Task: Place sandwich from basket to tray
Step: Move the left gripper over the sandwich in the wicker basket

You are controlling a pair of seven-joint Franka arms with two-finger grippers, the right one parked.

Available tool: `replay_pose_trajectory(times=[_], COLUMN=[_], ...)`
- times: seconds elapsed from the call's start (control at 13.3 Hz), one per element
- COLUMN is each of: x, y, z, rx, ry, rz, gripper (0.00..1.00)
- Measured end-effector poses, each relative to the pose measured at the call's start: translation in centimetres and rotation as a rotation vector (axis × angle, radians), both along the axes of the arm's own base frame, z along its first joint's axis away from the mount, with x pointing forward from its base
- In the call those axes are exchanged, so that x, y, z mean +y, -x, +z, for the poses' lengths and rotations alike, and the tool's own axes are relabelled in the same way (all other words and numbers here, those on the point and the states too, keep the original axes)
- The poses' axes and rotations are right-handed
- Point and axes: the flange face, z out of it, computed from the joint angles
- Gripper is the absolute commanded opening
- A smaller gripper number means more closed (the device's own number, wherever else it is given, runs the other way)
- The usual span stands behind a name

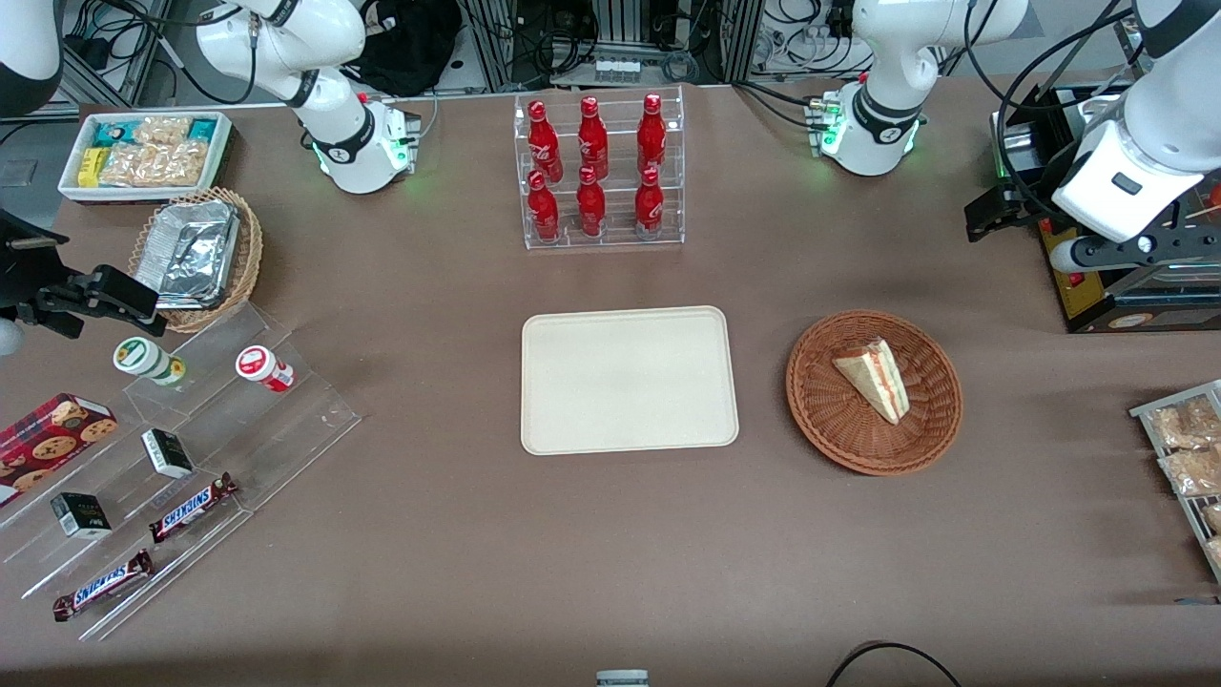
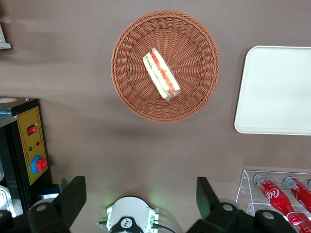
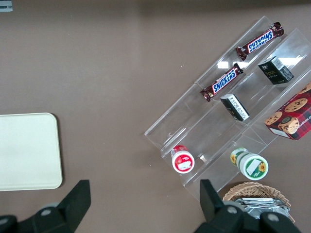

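The sandwich (image 1: 873,377) (image 2: 161,74), a pale wedge with red and green filling on its cut edge, lies in the reddish-brown wicker basket (image 1: 811,401) (image 2: 131,92). Beside the basket, at the table's middle, sits the cream tray (image 1: 630,379) (image 2: 277,92) with nothing on it. My left gripper (image 1: 990,210) (image 2: 141,187) hangs high over the table toward the working arm's end, farther from the front camera than the basket. It is open, its fingers (image 2: 73,199) spread wide and holding nothing.
A clear rack of red bottles (image 1: 596,172) stands farther back than the tray. A control box (image 1: 1097,286) (image 2: 31,145) and the arm's base (image 1: 873,124) are near the gripper. Snack packets (image 1: 1188,448) lie at the working arm's end. Acrylic shelves (image 1: 172,458) are toward the parked arm's end.
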Motion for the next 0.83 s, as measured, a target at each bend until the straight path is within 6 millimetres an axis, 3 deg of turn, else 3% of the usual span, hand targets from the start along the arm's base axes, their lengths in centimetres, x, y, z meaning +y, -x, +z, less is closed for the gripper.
replay_pose_trajectory(times=[0.3,0.45,0.68,0.83], x=[0.1,0.1,0.1,0.0], y=[-0.1,-0.1,-0.4,-0.5], z=[-0.1,-1.1,-5.3,-9.1], rx=[0.003,0.022,0.063,0.082], ry=[-0.002,-0.004,-0.009,-0.011], rz=[0.001,0.001,0.001,-0.001], gripper=[1.00,1.00,1.00,1.00])
